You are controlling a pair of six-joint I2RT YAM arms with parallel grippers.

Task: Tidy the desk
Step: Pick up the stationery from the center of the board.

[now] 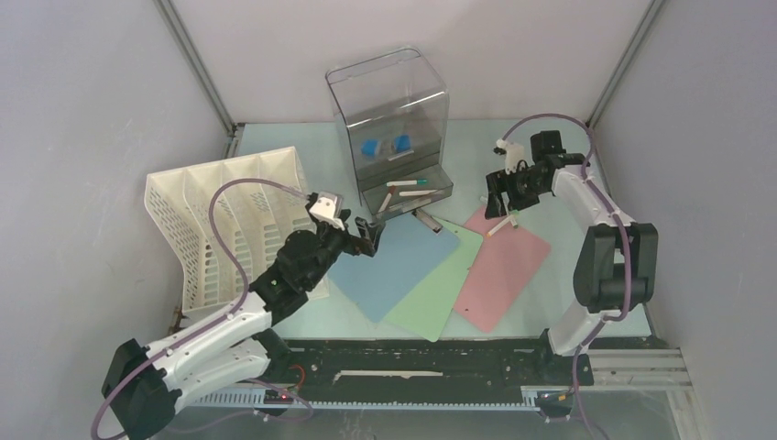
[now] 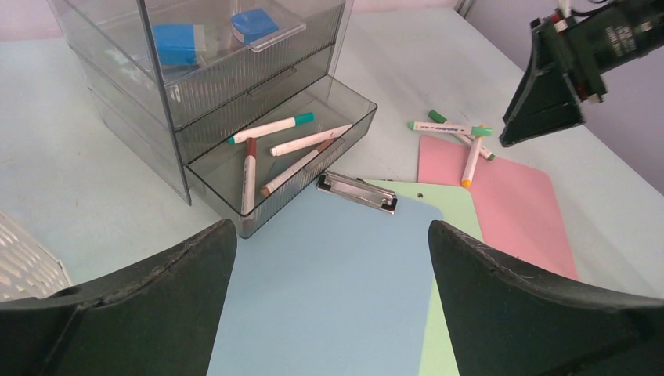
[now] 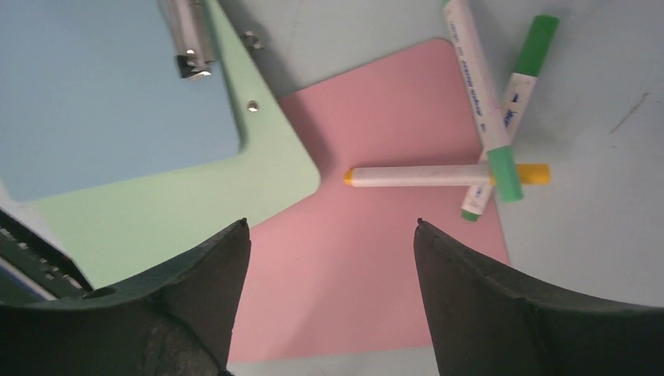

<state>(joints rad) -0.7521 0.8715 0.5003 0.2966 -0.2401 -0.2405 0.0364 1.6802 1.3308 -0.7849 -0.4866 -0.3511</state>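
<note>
- Sitting in the open drawer (image 2: 215, 196), upper centre, are four markers (image 2: 309, 139), so that part looks done.
- Three loose markers (image 3: 427, 175) and three fanned clipboards (image 1: 431, 293) are lying on the worktop (image 1: 476, 147), which is filling mid-frame, and they are awaiting sorting.
- Left pincer (image 2: 330, 227) and right pincer (image 3: 330, 223) are both hovering spread wide, gripping nothing.

Both arms rise from the black rail (image 1: 458, 362). The left arm (image 1: 215, 328) has white shells between chunky black joints, and a mauve cable (image 1: 220, 206) runs from its rail end to a silver camera block (image 1: 325, 203). The right arm (image 1: 600, 234) has the same white-and-black build, with its cable running along the whole arm. The left gripper (image 1: 374, 235) has broad matte-black wedge fingers (image 2: 141, 305), slightly scuffed. The right gripper (image 1: 497, 197) matches.
</note>
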